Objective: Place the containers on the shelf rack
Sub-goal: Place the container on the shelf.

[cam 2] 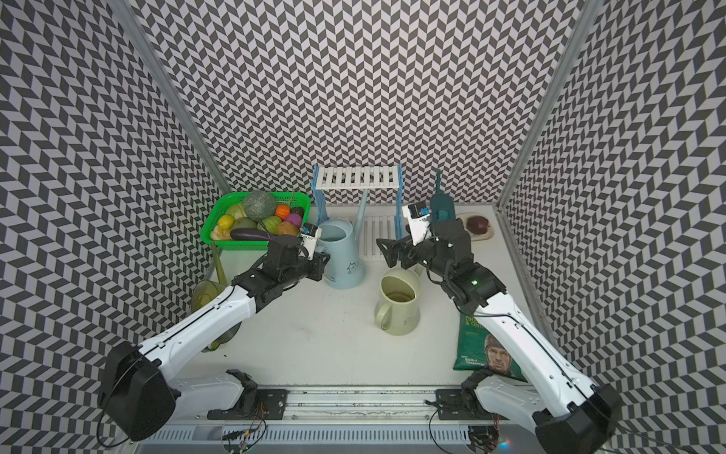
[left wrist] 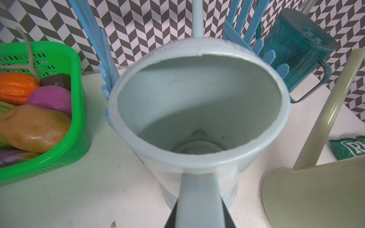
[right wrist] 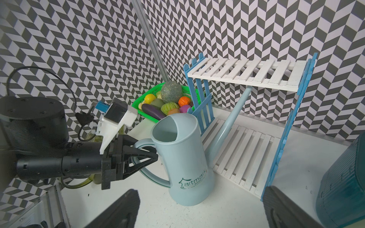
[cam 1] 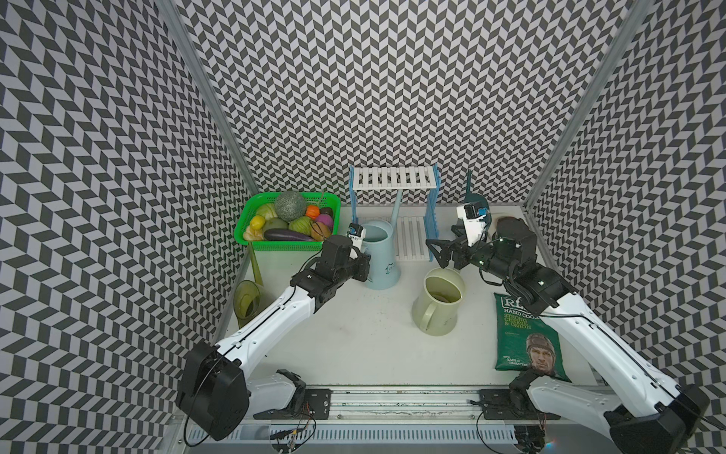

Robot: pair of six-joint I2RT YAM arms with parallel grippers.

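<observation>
- Light blue jug (right wrist: 183, 158) stands upright on the table (right wrist: 158, 215), right at the front-left corner of the rack (right wrist: 203, 114). Its spout (right wrist: 227, 126) slants over the lower shelf (right wrist: 243, 150) and ends under the top shelf (right wrist: 243, 73).
- L gripper (right wrist: 153, 156) is clamped tight on the jug's loop handle (right wrist: 142, 144), coming in from the side away from the rack.
- R gripper (cam 1: 440, 251) is spread wide w/ nothing in it, hanging betw. the rack's right side and the cream jug (cam 1: 438, 304).
- Step in hand looks like getting the blue jug onto a shelf.
- A straight lift would prob. jam the spout against the top shelf. Better to draw back first, or go in low onto the lower shelf, spout leading.
- The jug hangs off one side of the grip, so it may swing; go slow.
- Teal jug (left wrist: 296, 53) sits beside the rack's right panel and the olive jug (cam 1: 247, 302) at the table's left edge, near the basket (cam 1: 283, 245). Neither is on the rack, nor is the cream one.
- Hard to see: the spout tip, hidden under the top shelf.
- Left wrist view cuts off the pad contact.
- Can't tell if the jug's base is fully down.
- In both top views the teal jug is mostly behind the R arm and the olive jug partly under the L arm.
</observation>
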